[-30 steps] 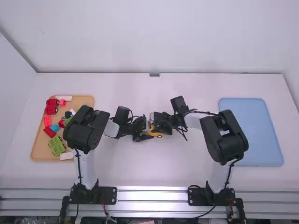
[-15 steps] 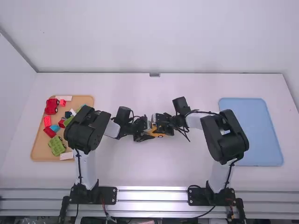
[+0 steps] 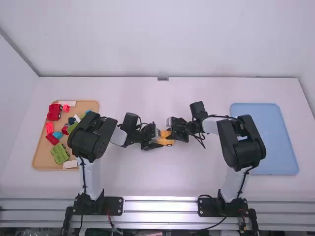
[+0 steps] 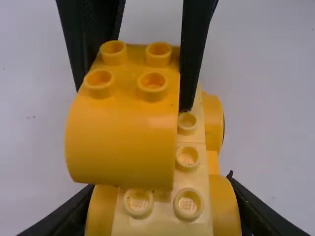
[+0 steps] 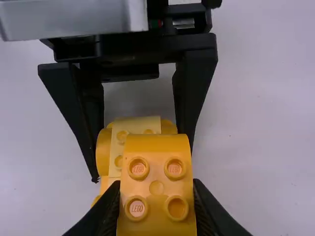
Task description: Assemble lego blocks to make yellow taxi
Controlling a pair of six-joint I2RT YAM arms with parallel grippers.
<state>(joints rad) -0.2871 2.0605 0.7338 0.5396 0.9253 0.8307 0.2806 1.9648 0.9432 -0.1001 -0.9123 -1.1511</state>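
The right hand (image 5: 156, 189) pinches a rounded yellow-orange four-stud block (image 5: 156, 147) by its sides. Facing it, the left hand (image 4: 162, 211) grips the yellow taxi chassis (image 4: 162, 223) from both flanks, low over the middle of the worktop (image 3: 197, 182).

What has changed is the right hand: in the last half second it has drawn back from the left one toward its own side, baring more yellow between them in the high view, while the left hand has kept its place. The block overhangs the chassis, skewed off its pale studs (image 4: 187, 157), so I judge it unseated; whether they touch, I cannot tell. It probably needs squaring over the studs before a press; pushing now could tip it.
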